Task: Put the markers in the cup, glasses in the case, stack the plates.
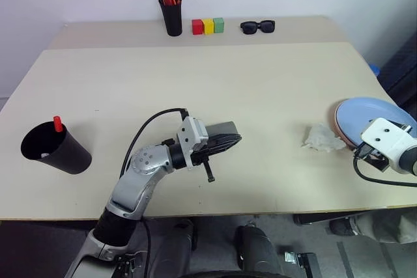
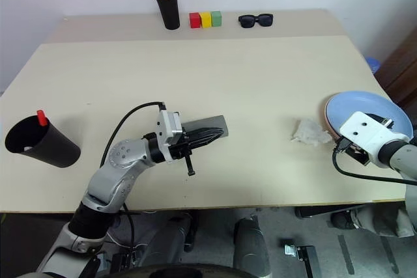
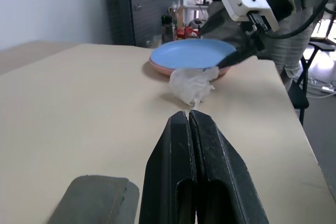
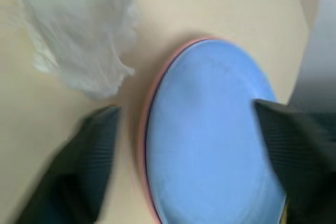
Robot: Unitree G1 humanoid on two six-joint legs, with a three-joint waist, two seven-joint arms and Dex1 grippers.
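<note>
A wide black cup [image 1: 55, 149] stands at the table's left, and the red end of a marker [image 1: 57, 124] sticks out of it. Near the table's middle my left gripper [image 3: 187, 118] is shut on nothing, its fingers lying close along the grey case [image 1: 225, 127]. The case looks closed, and the glasses lie at the table's back. At the right edge the light blue plate [image 1: 373, 114] rests on the pink plate [image 4: 148, 129]. Above their near rim my right gripper [image 4: 191, 150] stands open, one finger on either side of the blue plate and holding nothing.
A crumpled white tissue [image 1: 322, 139] lies just left of the plates. Along the back stand a black pen holder [image 1: 172, 16] with orange-capped markers, three coloured blocks [image 1: 208, 26] and black sunglasses [image 1: 257, 27]. The table's right edge runs close behind the plates.
</note>
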